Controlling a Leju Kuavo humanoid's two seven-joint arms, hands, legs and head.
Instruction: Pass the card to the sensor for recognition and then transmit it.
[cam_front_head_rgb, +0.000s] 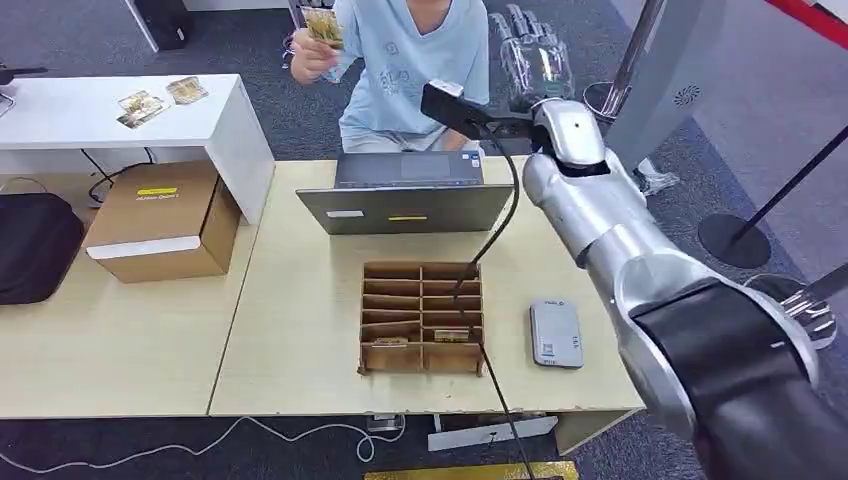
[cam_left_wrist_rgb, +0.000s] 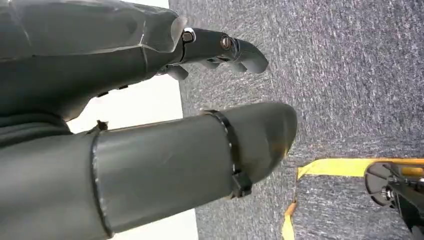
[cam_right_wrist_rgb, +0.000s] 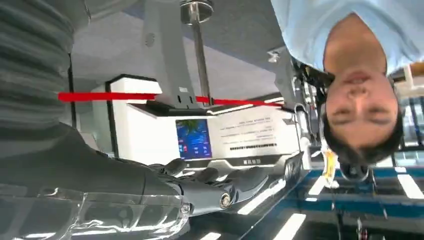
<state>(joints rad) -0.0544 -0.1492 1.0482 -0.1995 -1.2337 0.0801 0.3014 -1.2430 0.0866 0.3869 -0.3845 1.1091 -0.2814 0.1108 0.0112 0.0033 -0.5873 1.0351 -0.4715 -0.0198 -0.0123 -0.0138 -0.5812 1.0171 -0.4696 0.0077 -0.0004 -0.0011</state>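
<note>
The card (cam_front_head_rgb: 322, 26) was in the person's raised hand (cam_front_head_rgb: 312, 55) beyond the desk (cam_front_head_rgb: 300, 300), well left of the right hand (cam_front_head_rgb: 535, 50), which reached forward, fingers spread and empty.

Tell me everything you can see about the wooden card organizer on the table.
The wooden card organizer is a shallow brown tray that looks like thin plywood or cardboard, divided into two columns of narrow slots. It lies flat on the light wood table, in front of the grey laptop and beside the small grey card reader. Most slots look empty; cards sit in the slots nearest the robot. A black cable crosses over its right column.
</note>
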